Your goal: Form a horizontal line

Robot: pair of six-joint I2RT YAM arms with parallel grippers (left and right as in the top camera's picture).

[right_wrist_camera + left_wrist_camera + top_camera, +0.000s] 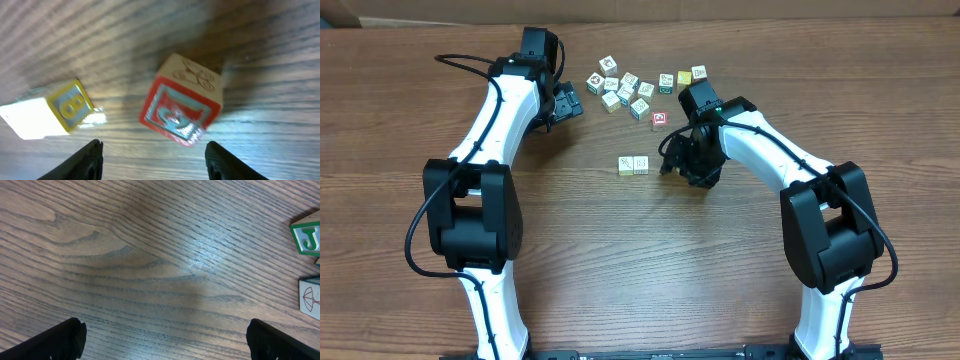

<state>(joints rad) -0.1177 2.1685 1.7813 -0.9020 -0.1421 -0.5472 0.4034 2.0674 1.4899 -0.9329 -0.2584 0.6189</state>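
Just beside the line's end, the right gripper hovers low w/ its jaws roughly half apart and nothing pinched afaict. On the wrist cam a red-trimmed cube sits just ahead of the fingertips, askew and blurry, and neither tip seems to touch it. Can't find that cube from overhead bc the gripper covers the spot.

The line itself has only two cubes in it, a pale yellow cube and a cream cube. They touch side by side and look straight. The red-trimmed one is near the line's end but w/ a gap, and it isn't squared up.

Beyond the line, on the side away from the arm bases, a red-faced cube sits alone. Farther that way is the loose cluster. The left gripper sits by the cluster, well apart from the line, jaws fully wide and empty. Its cam shows only bare table between the fingers.

Progress imo is approx halfway. Two cubes are in and a third is nearly there. What's left is to snug that third one up to the line, then add a fourth, prob the red-faced one.
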